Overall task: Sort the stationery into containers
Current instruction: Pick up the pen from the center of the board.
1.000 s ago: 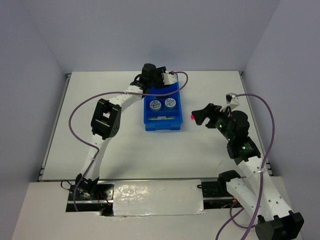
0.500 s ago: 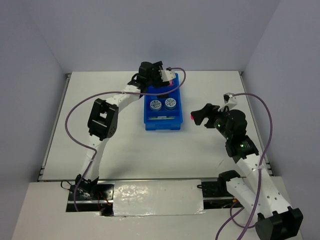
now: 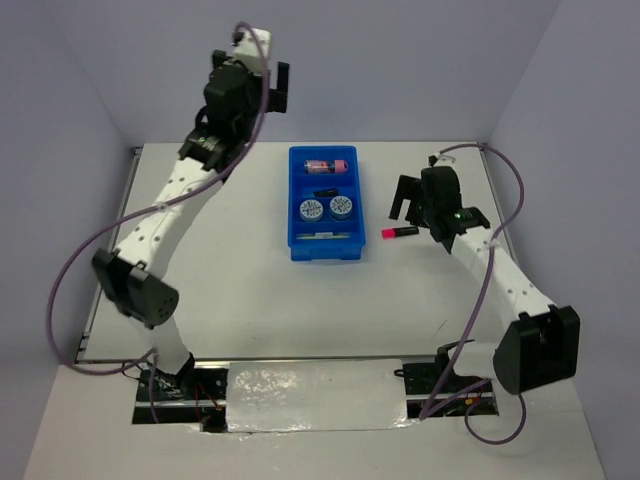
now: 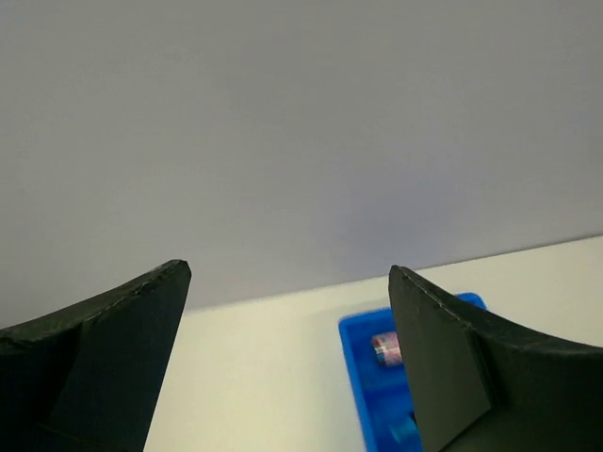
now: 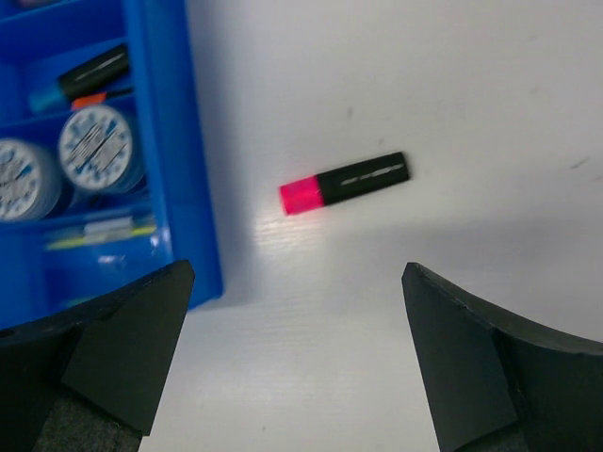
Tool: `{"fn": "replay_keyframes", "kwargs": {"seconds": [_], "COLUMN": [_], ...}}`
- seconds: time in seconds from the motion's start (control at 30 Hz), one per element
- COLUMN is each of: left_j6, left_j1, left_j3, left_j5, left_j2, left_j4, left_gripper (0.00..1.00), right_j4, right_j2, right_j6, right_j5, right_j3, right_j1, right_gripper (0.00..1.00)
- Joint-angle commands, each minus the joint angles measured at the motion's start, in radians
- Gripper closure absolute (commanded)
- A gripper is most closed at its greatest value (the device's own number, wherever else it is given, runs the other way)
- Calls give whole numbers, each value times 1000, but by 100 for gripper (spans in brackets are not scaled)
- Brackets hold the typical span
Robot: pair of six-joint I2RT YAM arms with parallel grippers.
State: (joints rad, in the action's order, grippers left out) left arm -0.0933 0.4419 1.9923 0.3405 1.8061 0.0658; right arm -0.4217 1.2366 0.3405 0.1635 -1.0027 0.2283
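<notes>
Here, white table [image 3: 250,290] boxed in by pale lilac walls [image 3: 400,60], blue tray [image 3: 325,252] toward twelve o'clock, pink-ended marker [image 3: 398,232] loose at its three o'clock, right claw [image 5: 298,269] wide above it, left claw [image 4: 287,271] wide and empty, high at eleven o'clock.

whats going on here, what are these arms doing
Stationery is being sorted into a blue tray. The tray already holds a pink cylinder, markers, two round tubs and thin sticks, each kind in its own compartment. One pink-ended marker lies on the table to the tray's right; the right gripper hangs open above it, not touching. The left gripper is open, empty and raised high.
</notes>
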Motion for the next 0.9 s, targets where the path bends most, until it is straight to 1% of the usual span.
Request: {"fn": "replay_keyframes", "kwargs": {"seconds": [0.0,0.03,0.07,0.1,0.13,0.17,0.2,0.23,0.27,0.3,0.33,0.37,0.43,0.47,0.57,0.6,0.63,0.67,0.7,0.73,0.8,0.87], "left_j6": [415,450,518,535,547,550,549,555,553,553,569,570,551,531,465,451,420,406,397,385,374,385], "left_j1": [-23,-23,-23,-23,-23,-22,-13,9,61,78,87,89,87,89,89,90,89,89,90,89,87,87], "left_j3": [-128,-185,-308,-375,-433,-540,-585,-619,-668,-691,-740,-763,-815,-852,-931,-957,-1004,-1023,-1043,-1076,-1107,-1138], "left_j5": [179,181,183,181,158,140,123,170,179,172,140,126,100,88,71,81,103,112,124,136,147,123], "left_j2": [-162,-210,-256,-354,-405,-451,-538,-580,-655,-692,-730,-808,-885,-948,-1042,-1059,-1079,-1084,-1084,-1078,-1067,-1071], "left_j4": [330,345,357,362,362,364,382,399,417,434,462,469,467,477,511,511,512,513,514,509,502,482], "left_gripper": [1,1,1,1,1,1,1,1,1,1,1,1,1,1,1,1,1,1,1,1,1,1], "right_j4": [-167,-173,-167,-129,-109,-92,-45,-17,10,-15,-55,-98,-142,-193,-184,-201,-242,-250,-261,-293,-322,-322], "right_j2": [116,133,142,146,143,138,135,135,145,161,211,236,297,311,379,406,469,501,532,585,622,649], "right_j6": [67,118,162,261,320,369,450,486,509,584,642,687,796,858,899,913,929,931,934,945,951,945], "right_j5": [198,200,153,122,108,107,116,140,169,191,221,244,284,328,323,311,308,295,274,275,280,295], "right_j3": [-157,-175,-181,-171,-156,-125,-107,-87,-65,-71,-95,-105,-135,-145,-149,-163,-209,-230,-252,-299,-342,-379], "right_j1": [-23,-29,-29,-30,-27,-27,-21,-17,-9,-7,-3,0,2,2,0,-3,-3,-1,-3,-1,-3,-3], "right_gripper": [0,0,0,0,0,0,2,2,3,5,6,6,8,9,15,17,18,22,24,25,26,26]}}
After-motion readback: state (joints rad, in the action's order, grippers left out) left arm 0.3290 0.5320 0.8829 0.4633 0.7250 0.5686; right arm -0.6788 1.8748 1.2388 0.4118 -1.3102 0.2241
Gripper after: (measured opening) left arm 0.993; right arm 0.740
